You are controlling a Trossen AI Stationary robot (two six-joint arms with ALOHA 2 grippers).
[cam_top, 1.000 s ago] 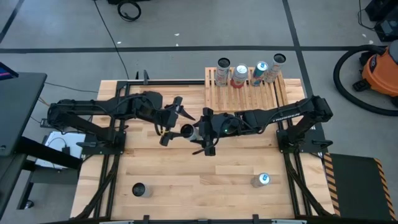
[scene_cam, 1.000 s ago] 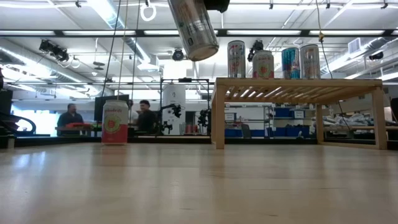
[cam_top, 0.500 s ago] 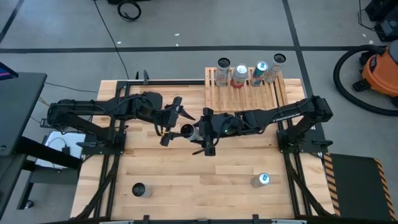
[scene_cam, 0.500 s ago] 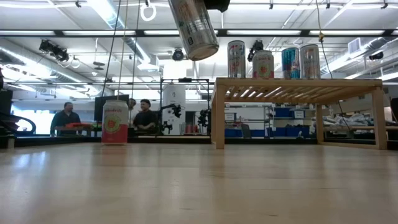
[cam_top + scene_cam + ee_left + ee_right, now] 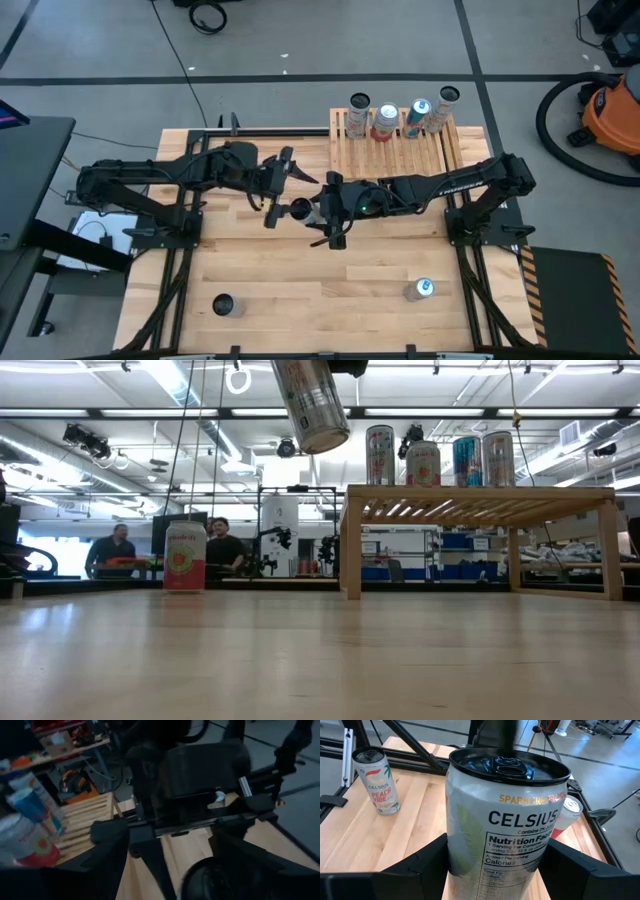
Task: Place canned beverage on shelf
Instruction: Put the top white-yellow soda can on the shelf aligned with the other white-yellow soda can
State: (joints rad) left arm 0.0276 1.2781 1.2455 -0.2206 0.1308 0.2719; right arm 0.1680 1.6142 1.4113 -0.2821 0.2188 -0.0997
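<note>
1. Silver can (image 5: 507, 827) clamped between the fingers of the right gripper (image 5: 303, 209), lifted clear of the worktop (image 5: 330, 290), tilted in the low view (image 5: 311, 405).
2. Left gripper (image 5: 281, 180) just beside that can at the worktop's middle, fingers apart, nothing between them.
3. Shelf (image 5: 395, 148) at the far right of the worktop, well apart from the held can, already carrying four upright cans (image 5: 386, 121) along its far edge.
4. Two more cans on the near side of the worktop: dark-topped can (image 5: 224, 305) near left, silver-and-blue can (image 5: 419, 290) near right.
</note>
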